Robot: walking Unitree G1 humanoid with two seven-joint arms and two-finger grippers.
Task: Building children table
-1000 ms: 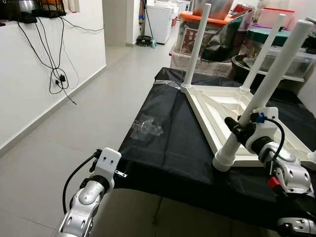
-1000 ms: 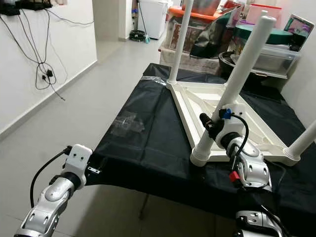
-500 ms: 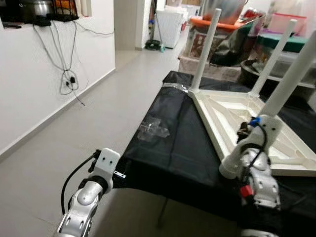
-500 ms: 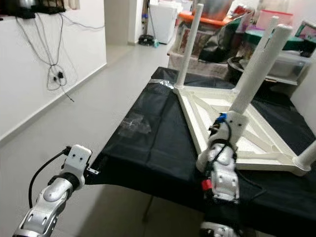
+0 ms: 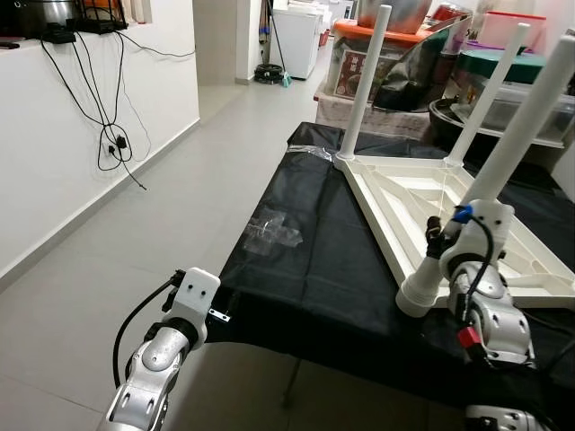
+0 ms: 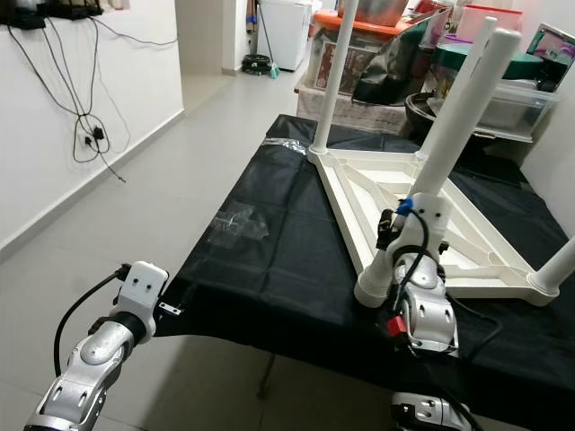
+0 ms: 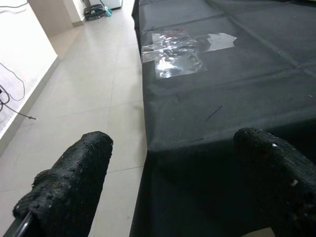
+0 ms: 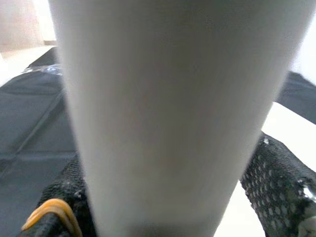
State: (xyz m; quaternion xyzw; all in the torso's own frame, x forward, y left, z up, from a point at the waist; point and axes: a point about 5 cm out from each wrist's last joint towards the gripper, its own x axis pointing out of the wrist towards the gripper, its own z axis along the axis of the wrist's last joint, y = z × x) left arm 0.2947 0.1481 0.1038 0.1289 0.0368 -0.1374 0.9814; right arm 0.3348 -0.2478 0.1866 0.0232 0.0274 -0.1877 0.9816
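My right hand (image 6: 391,235) is clamped on the near white leg (image 5: 526,126), low by its socket. Upturned tabletop (image 5: 431,206) lies on the black-covered surface (image 5: 305,260). Leg looks light, stiff, slick plastic; grip low. Left hand (image 7: 163,197) hangs idle, fingers apart.
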